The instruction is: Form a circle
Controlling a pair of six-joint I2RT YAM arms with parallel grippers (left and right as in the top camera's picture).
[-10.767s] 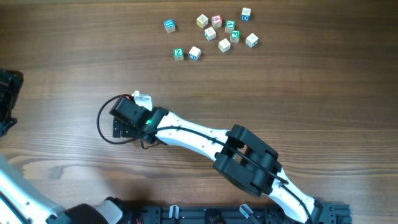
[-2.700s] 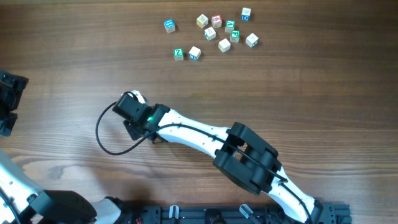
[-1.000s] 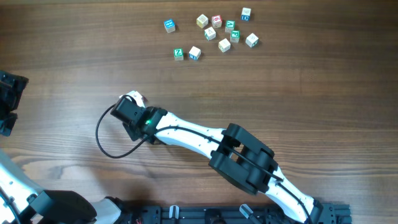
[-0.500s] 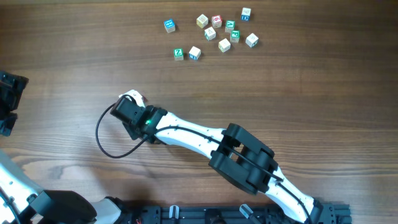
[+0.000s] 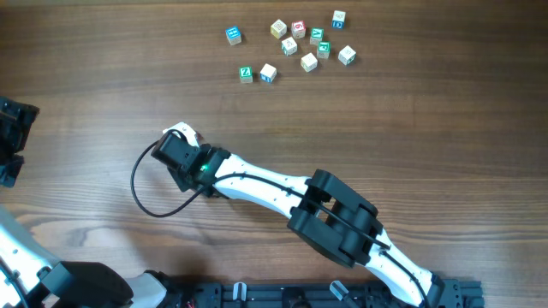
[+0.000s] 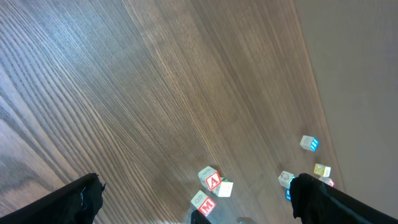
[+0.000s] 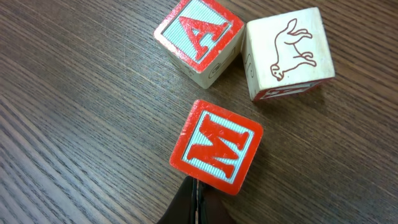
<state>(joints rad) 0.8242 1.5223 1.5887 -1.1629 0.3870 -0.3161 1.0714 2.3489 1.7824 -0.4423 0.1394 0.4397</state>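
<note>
Three small wooden cubes lie in a tight triangle on the table. The red M cube (image 7: 216, 147) is nearest, with the red A cube (image 7: 198, 38) and a pale cube with a red animal drawing (image 7: 287, 53) just beyond it. My right gripper (image 7: 195, 190) is shut, its tips against the M cube's near edge, holding nothing. From overhead the cluster (image 5: 182, 133) peeks out past the right wrist (image 5: 180, 158). My left gripper (image 6: 194, 186) hangs open at the far left (image 5: 10, 141), looking across at the A cube (image 6: 211, 179) and M cube (image 6: 203, 203).
Several scattered cubes printed in blue, green and red (image 5: 295, 43) lie at the table's far side, seen too in the left wrist view (image 6: 308, 143). The right arm's white links (image 5: 274, 188) and black elbow (image 5: 338, 218) cross the table's middle. A black cable (image 5: 141, 188) loops beside the wrist.
Over the last second nothing has visibly moved. Compared with several seconds ago, the right wrist has turned but sits in nearly the same place.
</note>
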